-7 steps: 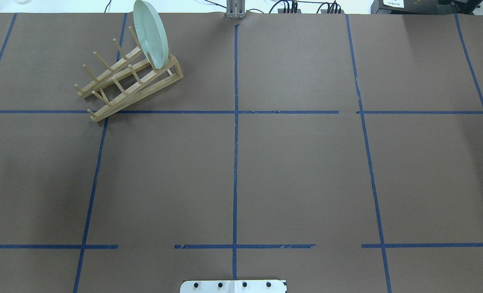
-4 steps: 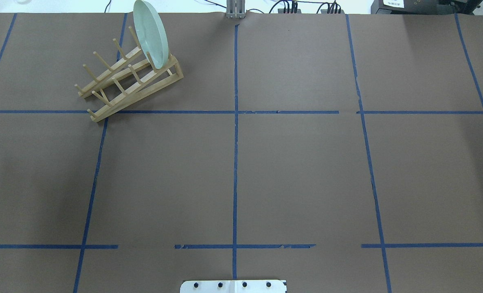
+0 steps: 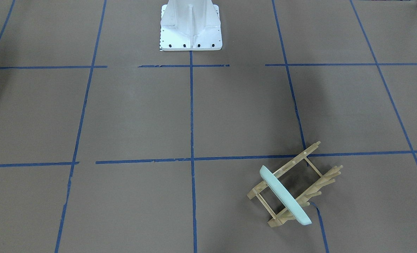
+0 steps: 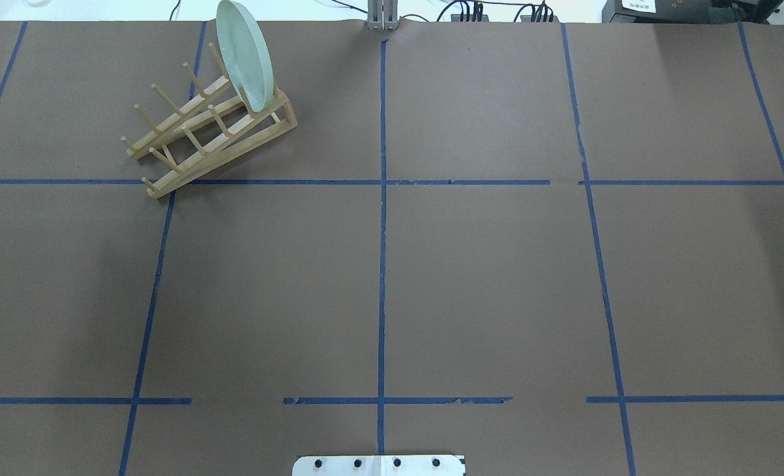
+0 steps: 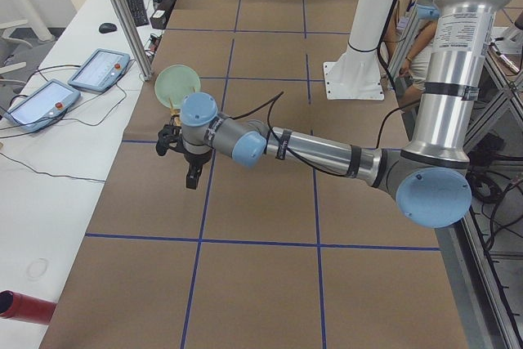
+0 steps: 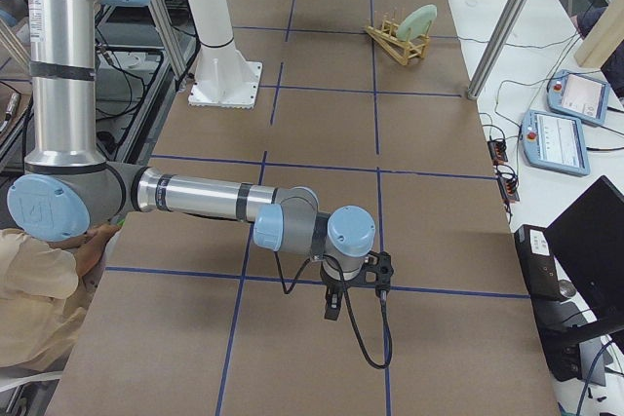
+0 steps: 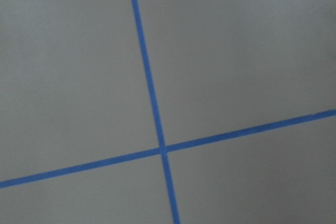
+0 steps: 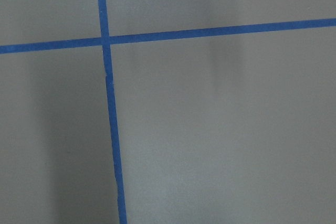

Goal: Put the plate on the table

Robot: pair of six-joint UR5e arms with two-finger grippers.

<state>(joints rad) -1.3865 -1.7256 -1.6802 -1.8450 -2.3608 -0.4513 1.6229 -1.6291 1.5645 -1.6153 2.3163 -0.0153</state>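
Plate (image 4: 245, 56): round, pale mint green, glossy, with a shallow raised rim; stands on edge, leaning slightly, in the end slot of a wooden rack (image 4: 213, 135) at the far left of the table (image 4: 484, 277). Table: flat, brown, matte, gridded with thin blue tape lines.

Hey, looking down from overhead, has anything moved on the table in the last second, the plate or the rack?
Nothing visibly changed. From overhead, the plate stands on edge in the end slot of the wooden rack, just as before, and the rack sits at the same spot and angle on the table.
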